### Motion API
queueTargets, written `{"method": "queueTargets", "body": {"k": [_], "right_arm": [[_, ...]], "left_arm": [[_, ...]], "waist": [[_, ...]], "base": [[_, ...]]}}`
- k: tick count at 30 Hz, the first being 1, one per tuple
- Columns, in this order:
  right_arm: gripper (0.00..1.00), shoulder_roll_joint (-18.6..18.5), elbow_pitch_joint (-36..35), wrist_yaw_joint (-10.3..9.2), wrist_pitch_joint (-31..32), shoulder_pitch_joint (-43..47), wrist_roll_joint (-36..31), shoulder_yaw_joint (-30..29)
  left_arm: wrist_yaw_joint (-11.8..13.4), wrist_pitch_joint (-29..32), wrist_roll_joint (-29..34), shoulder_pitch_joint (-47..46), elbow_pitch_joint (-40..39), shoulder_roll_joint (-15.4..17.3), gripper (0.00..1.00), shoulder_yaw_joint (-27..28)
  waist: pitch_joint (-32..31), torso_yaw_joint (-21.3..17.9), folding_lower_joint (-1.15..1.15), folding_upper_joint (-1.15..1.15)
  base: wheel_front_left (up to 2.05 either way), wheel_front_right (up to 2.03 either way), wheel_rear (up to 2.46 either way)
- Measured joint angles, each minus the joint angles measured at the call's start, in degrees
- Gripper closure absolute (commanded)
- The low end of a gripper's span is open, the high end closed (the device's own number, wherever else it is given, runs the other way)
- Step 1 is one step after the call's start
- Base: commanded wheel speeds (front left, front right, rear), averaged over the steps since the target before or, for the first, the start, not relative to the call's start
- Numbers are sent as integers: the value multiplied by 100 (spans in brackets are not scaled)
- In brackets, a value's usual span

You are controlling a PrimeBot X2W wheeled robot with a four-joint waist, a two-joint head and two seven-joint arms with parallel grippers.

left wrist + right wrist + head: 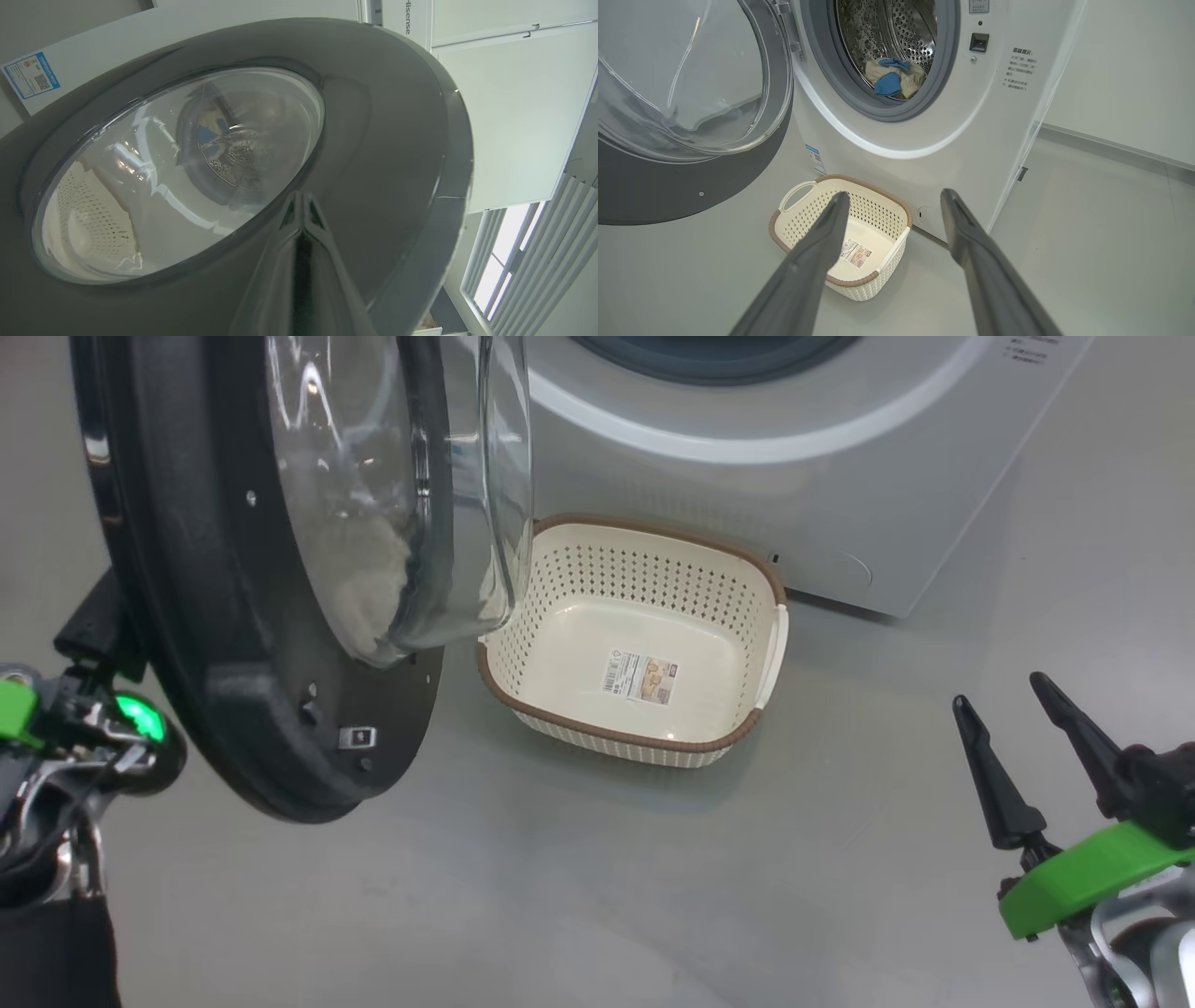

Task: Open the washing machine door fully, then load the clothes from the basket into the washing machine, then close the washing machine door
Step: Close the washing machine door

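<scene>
Straight ahead of us on the grey floor (579,896) stands the washing machine (887,140), its drum (906,28) opening uncovered. On our left the washing machine door (215,616) hangs swung wide. Just before the machine's front sits the basket (644,529), its bottom label (640,676) showing. Our clothes (892,79) lie heaped inside the steel drum, cream with blue. Our left gripper (301,233) is clenched shut, pointing at the door's glossy outer rim; our right gripper (1004,695) hovers, fingers spread, grasping nothing.

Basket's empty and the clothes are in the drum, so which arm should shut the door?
Left, probably: the left gripper, shut, points at the outside of the door, placed to push it; the right gripper hangs open over the floor, well away.
</scene>
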Motion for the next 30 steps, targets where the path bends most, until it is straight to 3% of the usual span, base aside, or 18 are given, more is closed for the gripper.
{"method": "queueTargets", "body": {"k": [7,30], "right_arm": [[0,127,188,0,-168,-7,1,64],[0,399,587,0,-545,-185,51,54]], "left_arm": [[0,91,314,48,42,-394,100,-456],[3,-836,582,-862,999,-735,100,-1452]], "waist": [[-62,-210,0,0],[-141,-1129,0,0]], "base": [[0,0,0],[0,0,0]]}}
